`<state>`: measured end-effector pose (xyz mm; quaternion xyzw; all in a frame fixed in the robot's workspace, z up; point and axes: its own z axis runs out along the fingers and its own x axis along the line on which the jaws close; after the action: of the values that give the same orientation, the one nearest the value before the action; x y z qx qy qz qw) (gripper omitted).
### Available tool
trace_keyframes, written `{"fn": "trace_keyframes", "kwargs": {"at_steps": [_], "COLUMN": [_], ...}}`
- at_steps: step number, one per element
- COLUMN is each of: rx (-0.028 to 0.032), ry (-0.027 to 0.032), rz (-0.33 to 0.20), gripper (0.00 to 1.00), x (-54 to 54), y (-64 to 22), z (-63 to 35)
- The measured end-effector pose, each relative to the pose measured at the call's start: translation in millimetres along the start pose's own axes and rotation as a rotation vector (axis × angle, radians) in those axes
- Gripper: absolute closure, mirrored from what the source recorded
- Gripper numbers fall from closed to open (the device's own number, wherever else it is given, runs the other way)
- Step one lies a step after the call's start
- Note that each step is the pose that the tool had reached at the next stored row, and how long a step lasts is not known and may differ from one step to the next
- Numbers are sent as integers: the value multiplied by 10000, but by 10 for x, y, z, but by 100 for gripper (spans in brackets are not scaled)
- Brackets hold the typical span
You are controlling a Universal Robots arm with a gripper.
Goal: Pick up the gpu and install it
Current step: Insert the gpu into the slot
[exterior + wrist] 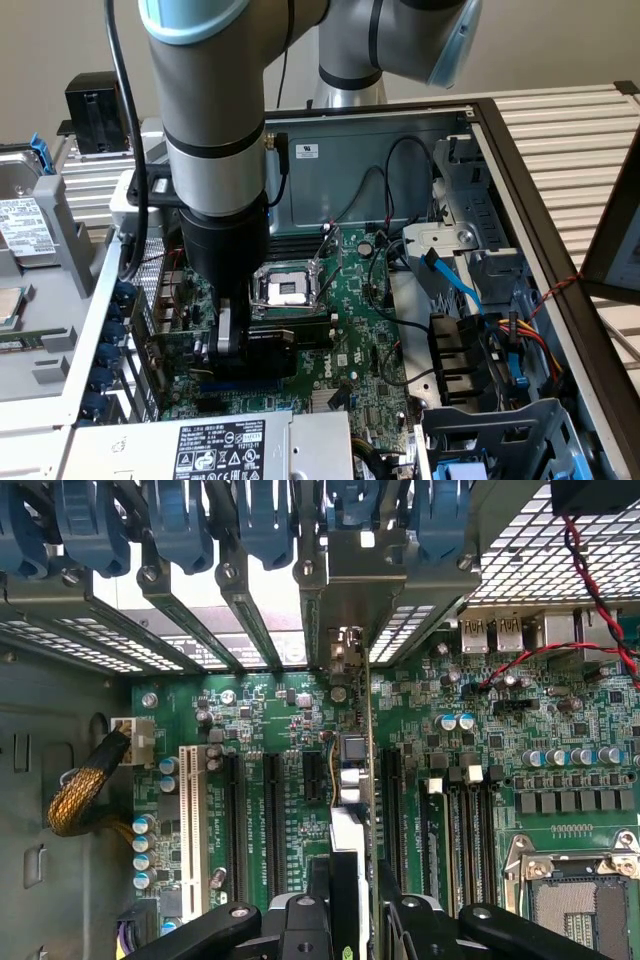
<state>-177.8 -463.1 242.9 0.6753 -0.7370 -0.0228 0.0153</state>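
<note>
- the open computer case (520, 180) holds the green motherboard (365, 330) and a power supply (220, 445).
- the claw (238, 345) is down inside the case, partly closed, clamping the gpu (275, 348).
- the gpu stands on edge over the motherboard's expansion slots (270, 820), just beside the cpu socket (285, 290).

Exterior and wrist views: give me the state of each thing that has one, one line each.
gripper: shut on the gpu.
gpu: held upright, edge-on above the motherboard; cannot tell whether it is seated.
CPU socket: uncovered, no cooler on it.
white expansion slot: empty.
computer case: open, side panel off.
</note>
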Motion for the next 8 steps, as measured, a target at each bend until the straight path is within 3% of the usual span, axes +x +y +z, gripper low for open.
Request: {"fn": "trace_keyframes", "kwargs": {"at_steps": [8], "rx": [1], "ry": [-1], "rz": [-8], "gripper": [73], "x": [7], "y": [-1], "z": [1]}}
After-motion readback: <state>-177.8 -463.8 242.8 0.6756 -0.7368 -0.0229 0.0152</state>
